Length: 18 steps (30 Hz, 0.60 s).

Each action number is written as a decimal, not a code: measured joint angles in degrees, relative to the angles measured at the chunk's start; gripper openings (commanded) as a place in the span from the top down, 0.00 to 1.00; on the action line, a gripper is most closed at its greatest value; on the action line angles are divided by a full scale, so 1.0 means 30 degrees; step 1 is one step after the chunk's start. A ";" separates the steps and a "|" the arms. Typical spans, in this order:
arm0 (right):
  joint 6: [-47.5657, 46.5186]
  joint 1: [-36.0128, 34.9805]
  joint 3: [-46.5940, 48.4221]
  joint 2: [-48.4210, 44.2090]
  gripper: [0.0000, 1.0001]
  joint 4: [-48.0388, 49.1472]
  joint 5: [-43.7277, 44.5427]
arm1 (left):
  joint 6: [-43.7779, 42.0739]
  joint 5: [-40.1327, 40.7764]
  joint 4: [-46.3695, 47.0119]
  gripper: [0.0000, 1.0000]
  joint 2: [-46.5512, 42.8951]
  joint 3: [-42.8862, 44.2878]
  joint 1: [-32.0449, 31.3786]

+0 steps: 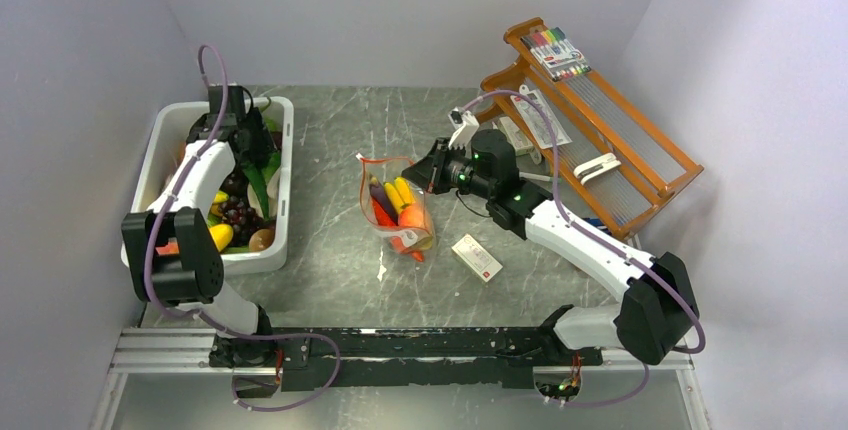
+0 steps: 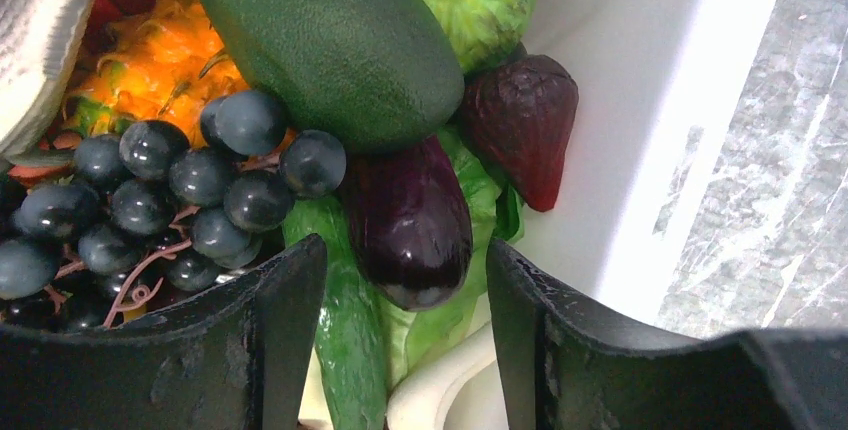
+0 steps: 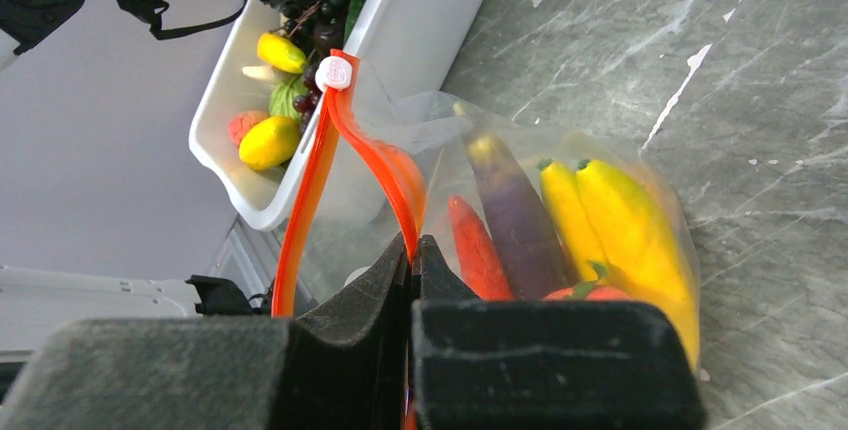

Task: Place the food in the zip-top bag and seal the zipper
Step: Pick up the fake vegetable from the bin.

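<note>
The clear zip-top bag (image 1: 400, 212) lies mid-table with its mouth open, holding yellow bananas (image 3: 620, 235), a purple eggplant (image 3: 515, 220) and a red chilli (image 3: 478, 250). My right gripper (image 3: 412, 250) is shut on the bag's red-orange zipper (image 3: 318, 165) and holds one side up; it also shows in the top view (image 1: 432, 172). My left gripper (image 2: 405, 340) is open inside the white tub (image 1: 285, 185), its fingers either side of a dark purple eggplant (image 2: 408, 225). Dark grapes (image 2: 180, 185), a green avocado-shaped fruit (image 2: 330, 35) and a dark red strawberry (image 2: 522, 120) lie around it.
A small white-and-red box (image 1: 477, 257) lies right of the bag. A wooden rack (image 1: 590, 130) with a markers pack (image 1: 555, 50) stands at the back right. Grey walls close in left, back and right.
</note>
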State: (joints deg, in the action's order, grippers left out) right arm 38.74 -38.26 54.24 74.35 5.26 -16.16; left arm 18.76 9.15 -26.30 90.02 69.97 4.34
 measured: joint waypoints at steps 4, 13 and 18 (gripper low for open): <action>0.0000 0.0000 0.0000 0.0051 1.00 0.0000 -0.0007 | -0.0117 0.0015 0.0051 0.42 0.0539 0.0379 0.0015; 0.0000 0.0000 0.0000 0.0051 1.00 -0.0007 0.0022 | -0.0124 0.0073 0.0240 0.45 0.1282 0.0823 0.0029; -0.0007 0.0000 0.0000 0.0051 1.00 -0.0007 0.0022 | -0.0117 0.0233 0.0036 0.49 0.1282 0.0838 0.0029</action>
State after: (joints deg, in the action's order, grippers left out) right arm 38.72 -38.26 54.24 74.50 5.23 -16.10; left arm 18.41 9.85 -26.20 93.86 72.49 4.43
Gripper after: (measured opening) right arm 0.006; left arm 0.545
